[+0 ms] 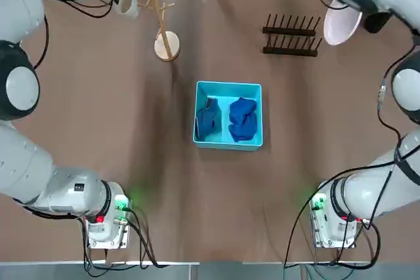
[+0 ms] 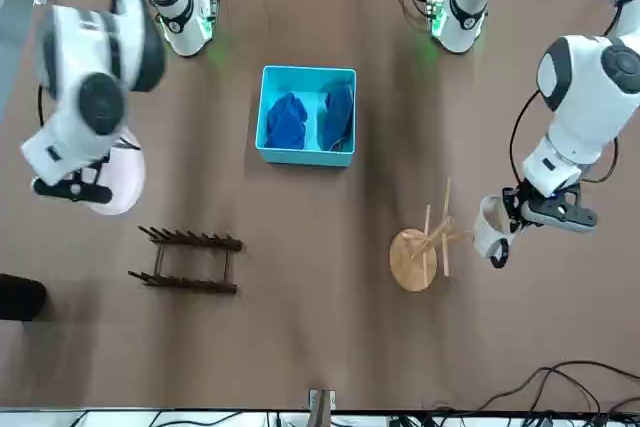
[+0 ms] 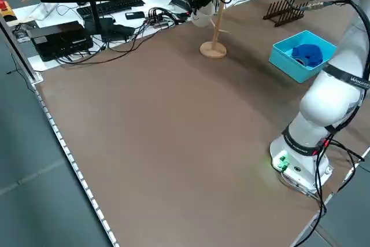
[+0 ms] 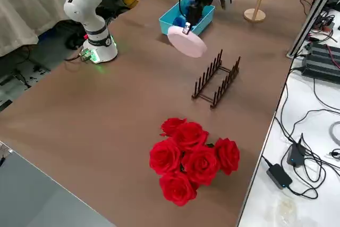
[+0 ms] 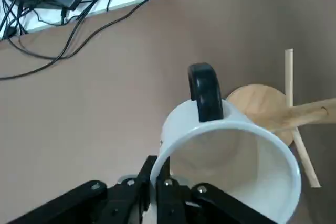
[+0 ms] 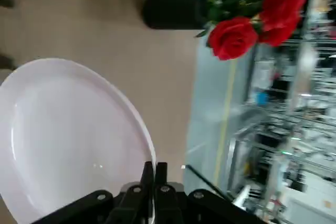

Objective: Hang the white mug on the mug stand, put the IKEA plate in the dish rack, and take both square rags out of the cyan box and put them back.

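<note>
My left gripper (image 5: 156,170) is shut on the rim of the white mug (image 5: 231,156), which has a dark handle (image 5: 205,94). It holds the mug (image 1: 126,2) in the air at the far left, just beside the light wooden mug stand (image 1: 165,42). My right gripper (image 6: 154,170) is shut on the edge of the IKEA plate (image 6: 68,135). The plate (image 1: 342,24) hangs tilted at the far right, beside the dark dish rack (image 1: 292,35). The cyan box (image 1: 228,87) sits mid-table with two blue square rags (image 1: 209,120) (image 1: 243,120) inside.
A bunch of red roses (image 4: 191,158) in a dark vase (image 6: 176,9) stands beyond the dish rack near the table's right edge. Cables, a monitor and boxes (image 3: 63,36) line the far side past the table edge. Both arm bases (image 1: 105,218) sit at the near edge.
</note>
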You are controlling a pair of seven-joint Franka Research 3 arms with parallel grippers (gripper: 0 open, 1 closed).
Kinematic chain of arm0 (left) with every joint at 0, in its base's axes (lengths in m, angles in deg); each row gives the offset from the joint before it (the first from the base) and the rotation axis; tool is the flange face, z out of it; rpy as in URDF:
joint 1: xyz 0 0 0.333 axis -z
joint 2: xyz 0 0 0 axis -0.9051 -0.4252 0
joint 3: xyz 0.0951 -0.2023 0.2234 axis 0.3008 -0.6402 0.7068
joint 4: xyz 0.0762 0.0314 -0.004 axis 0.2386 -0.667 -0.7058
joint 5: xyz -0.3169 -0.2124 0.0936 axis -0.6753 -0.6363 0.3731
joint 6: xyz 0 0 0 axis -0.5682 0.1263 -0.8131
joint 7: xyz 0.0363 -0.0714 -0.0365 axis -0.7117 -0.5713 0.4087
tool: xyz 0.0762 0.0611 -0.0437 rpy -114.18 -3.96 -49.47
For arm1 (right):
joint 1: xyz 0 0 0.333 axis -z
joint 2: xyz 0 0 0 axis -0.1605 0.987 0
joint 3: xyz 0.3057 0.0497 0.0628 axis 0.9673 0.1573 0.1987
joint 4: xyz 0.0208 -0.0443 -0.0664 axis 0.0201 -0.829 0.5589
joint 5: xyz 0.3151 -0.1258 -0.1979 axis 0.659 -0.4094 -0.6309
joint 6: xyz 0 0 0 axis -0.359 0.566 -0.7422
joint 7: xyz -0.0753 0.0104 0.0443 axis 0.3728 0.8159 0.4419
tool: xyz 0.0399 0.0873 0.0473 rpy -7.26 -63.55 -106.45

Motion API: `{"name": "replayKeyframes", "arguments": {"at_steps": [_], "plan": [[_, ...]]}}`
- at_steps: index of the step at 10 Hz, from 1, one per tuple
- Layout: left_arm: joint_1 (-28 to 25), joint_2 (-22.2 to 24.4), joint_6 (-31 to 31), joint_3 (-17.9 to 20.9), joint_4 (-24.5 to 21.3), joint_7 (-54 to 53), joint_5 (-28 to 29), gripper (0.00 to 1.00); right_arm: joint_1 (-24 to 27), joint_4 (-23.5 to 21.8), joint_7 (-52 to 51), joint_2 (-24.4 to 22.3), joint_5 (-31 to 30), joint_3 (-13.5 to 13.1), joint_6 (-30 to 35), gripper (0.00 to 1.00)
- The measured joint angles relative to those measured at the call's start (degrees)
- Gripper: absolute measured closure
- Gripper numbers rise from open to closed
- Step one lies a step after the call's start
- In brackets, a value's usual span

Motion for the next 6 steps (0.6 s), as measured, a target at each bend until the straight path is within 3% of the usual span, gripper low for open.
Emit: {"name": "replayKeyframes", "arguments": {"at_steps": [2, 6], "plan": [[-0.08, 0.06, 0.0, -0.17, -0.85, 1.01, 3.03, 0.94, -1.38, 0.4, 5.52, 4.93, -6.37, -0.08, 0.41, 0.97], [-0.11, 1.52, 1.91, -0.65, -4.86, 2.64, 4.05, 0.94, -1.48, 7.28, 9.56, 12.63, -8.98, -0.3, 0.29, 0.97]]}}
